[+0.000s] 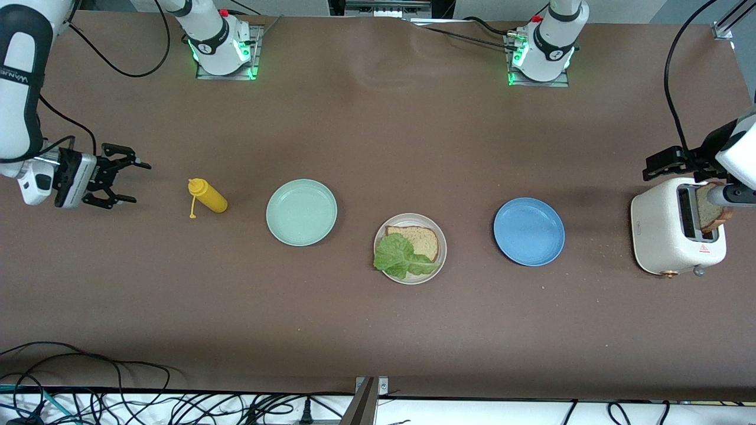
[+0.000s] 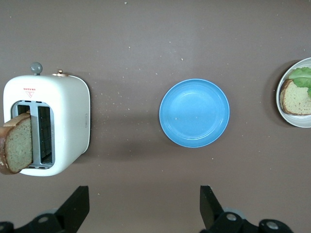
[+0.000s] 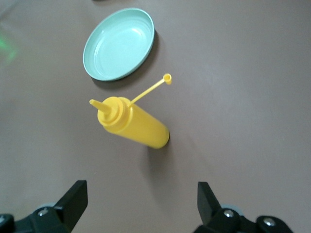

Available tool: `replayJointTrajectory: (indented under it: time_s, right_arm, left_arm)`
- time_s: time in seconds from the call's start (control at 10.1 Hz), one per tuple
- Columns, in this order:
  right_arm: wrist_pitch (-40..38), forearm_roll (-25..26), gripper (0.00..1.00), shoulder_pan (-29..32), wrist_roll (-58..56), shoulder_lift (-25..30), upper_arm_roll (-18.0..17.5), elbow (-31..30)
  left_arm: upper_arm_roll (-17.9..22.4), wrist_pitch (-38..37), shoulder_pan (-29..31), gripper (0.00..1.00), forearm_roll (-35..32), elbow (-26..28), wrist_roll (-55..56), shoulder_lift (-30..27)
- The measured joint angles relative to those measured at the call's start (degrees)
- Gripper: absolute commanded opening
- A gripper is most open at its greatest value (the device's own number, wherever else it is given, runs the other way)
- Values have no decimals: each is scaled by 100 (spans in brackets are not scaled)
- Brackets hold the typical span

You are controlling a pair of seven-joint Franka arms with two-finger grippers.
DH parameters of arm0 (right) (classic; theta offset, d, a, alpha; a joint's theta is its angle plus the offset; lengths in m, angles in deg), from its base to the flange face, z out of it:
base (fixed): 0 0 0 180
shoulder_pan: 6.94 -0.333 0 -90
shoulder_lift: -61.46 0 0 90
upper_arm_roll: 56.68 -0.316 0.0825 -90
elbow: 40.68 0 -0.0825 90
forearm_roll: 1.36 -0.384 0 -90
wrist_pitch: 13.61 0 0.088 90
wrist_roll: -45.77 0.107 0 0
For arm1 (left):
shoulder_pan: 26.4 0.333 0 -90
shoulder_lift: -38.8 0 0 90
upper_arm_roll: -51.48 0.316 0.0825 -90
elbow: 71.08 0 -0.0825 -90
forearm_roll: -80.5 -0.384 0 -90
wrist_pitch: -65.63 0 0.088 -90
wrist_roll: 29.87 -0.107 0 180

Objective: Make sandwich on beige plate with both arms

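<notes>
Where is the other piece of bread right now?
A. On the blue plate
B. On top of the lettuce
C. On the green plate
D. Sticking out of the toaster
D: a slice of bread pokes up from a slot of the white toaster, while the blue plate and the green plate hold nothing, and the lettuce on the beige plate has no bread on top.

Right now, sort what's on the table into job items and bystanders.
For the job: beige plate, bread slice and lettuce on it, second slice in the toaster.

Just lying about: mint-green plate, blue plate, yellow squeeze bottle.
</notes>
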Motion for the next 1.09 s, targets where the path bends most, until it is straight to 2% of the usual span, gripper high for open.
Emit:
replayJointTrajectory:
  time_s: [0.2,0.3,0.5,0.69,0.89,0.99,1.09]
  right_arm:
    - [-350,-907,100,120,-1112,-319,-72,-257]
    - [-715,-1341,100,373,-1628,-517,-275,-326]
    - [-1268,-1992,100,1358,-2724,-975,-1203,-341]
    - [-1422,-2248,100,2317,-3630,-1315,-2181,-321]
    - [-1542,-2392,100,2954,-4158,-1443,-2997,-120]
    - [-1570,-2399,99,3112,-4196,-1470,-3219,2]
    - [-1620,-2474,92,3176,-4268,-1495,-3323,57]
  left_arm:
    - [0,0,1,100,0,0,0,0]
    - [0,0,0,100,0,0,0,1]
    - [0,0,4,100,0,-1,0,1]
    - [2,1,11,100,-50,-1,0,1]
    - [2,1,17,100,-56,-1,0,1]
    - [2,2,19,100,-56,-1,0,1]
    - [2,2,20,100,-57,-1,0,2]
